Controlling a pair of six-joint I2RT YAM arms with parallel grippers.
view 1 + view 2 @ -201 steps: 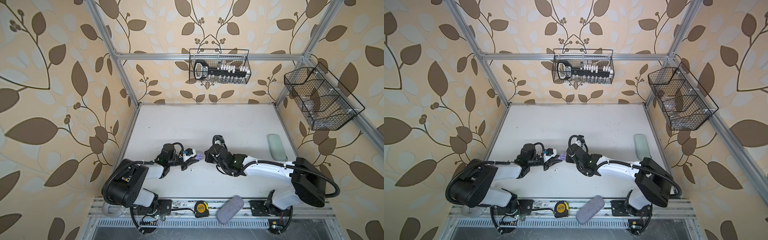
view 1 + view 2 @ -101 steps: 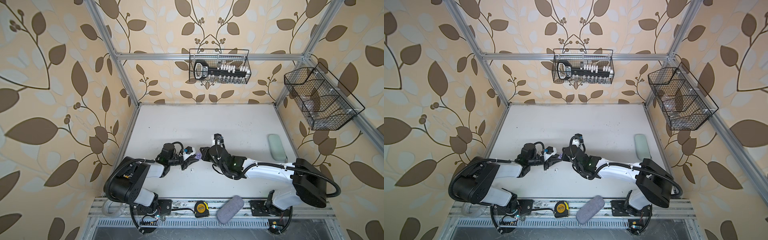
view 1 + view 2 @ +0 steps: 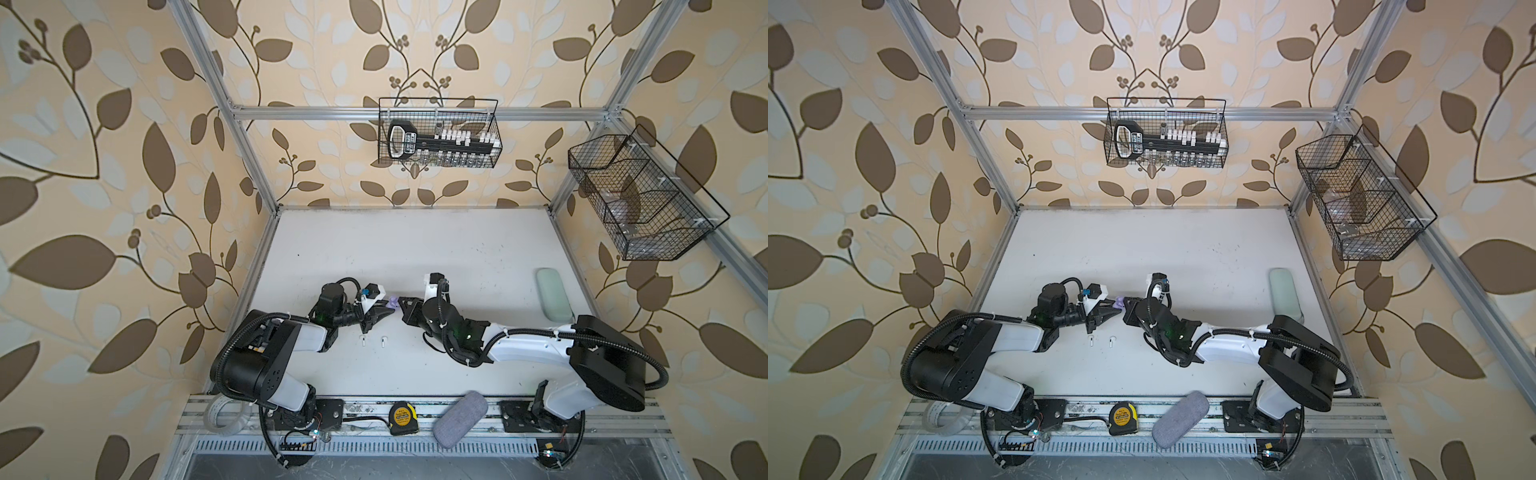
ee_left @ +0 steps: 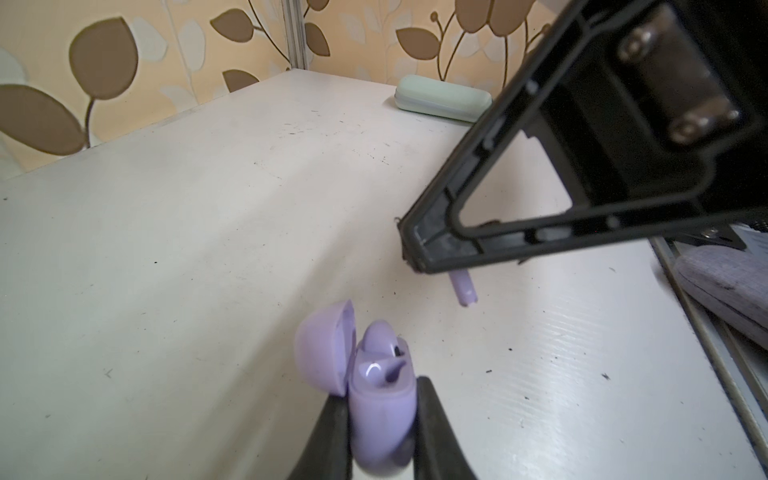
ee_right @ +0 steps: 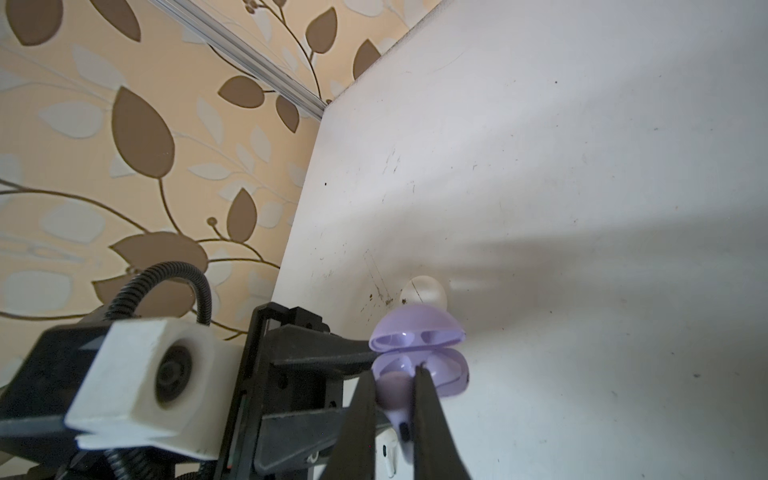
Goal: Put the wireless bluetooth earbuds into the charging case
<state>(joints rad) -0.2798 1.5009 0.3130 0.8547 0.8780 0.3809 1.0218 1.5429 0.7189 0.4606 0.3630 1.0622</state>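
Lavender case (image 4: 384, 432) clenched in left tool (image 4: 381, 395), earbud (image 5: 394, 392) pinched in right tool (image 5: 397, 374) near its rim, tabletop (image 4: 208, 249) open around.

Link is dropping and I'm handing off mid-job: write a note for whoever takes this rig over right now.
Left gripper: shut on the open lavender case.
Right gripper: shut on the second lavender earbud, close to the case, not yet in.
Done: first lavender earbud seated.
Left: seat the held one; two white earbuds lie on the table; white case near the lavender one.
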